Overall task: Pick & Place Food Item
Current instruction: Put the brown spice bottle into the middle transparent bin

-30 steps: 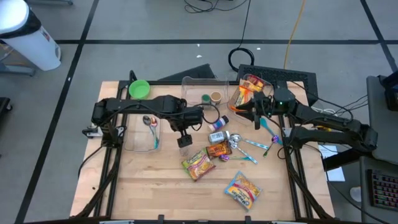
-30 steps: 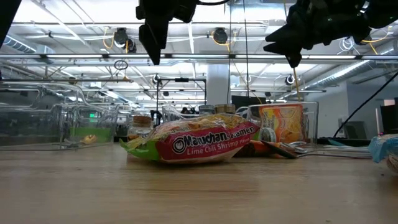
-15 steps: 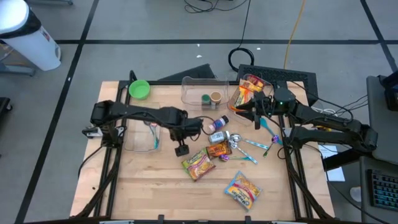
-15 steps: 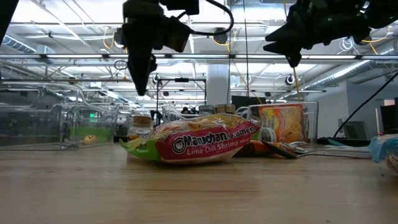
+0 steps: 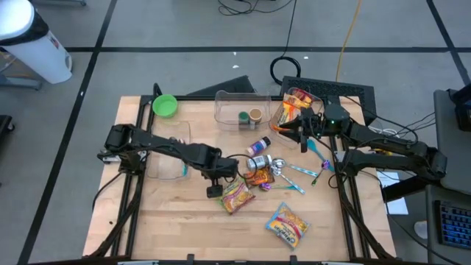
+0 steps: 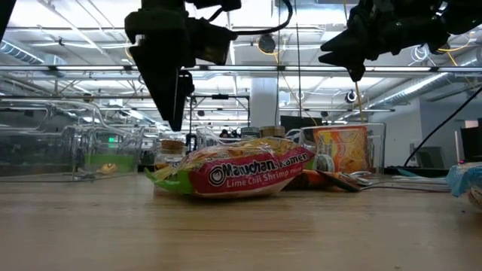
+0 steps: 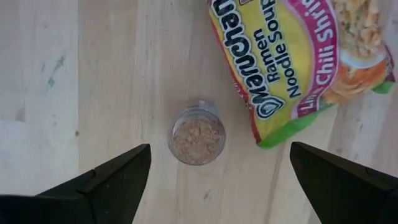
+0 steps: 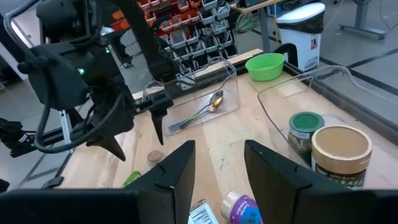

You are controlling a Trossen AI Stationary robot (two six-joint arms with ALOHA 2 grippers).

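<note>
Two grippers are in play, but only the left gripper [image 5: 214, 191] is near the target. Its fingers stand wide apart and empty, hanging over the wood at lower centre of the high view. The ramen packet [image 5: 235, 194] lies flat just to its right there, long axis running diagonally from upper right to lower left; in the left wrist view it [image 7: 298, 59] fills the upper right. Centred between the fingers instead is a small jar [image 7: 197, 132], so reaching the packet likely needs a short shift rightward. The right gripper [image 5: 302, 141] hovers part-closed and holding nothing, well apart at upper right.
</note>
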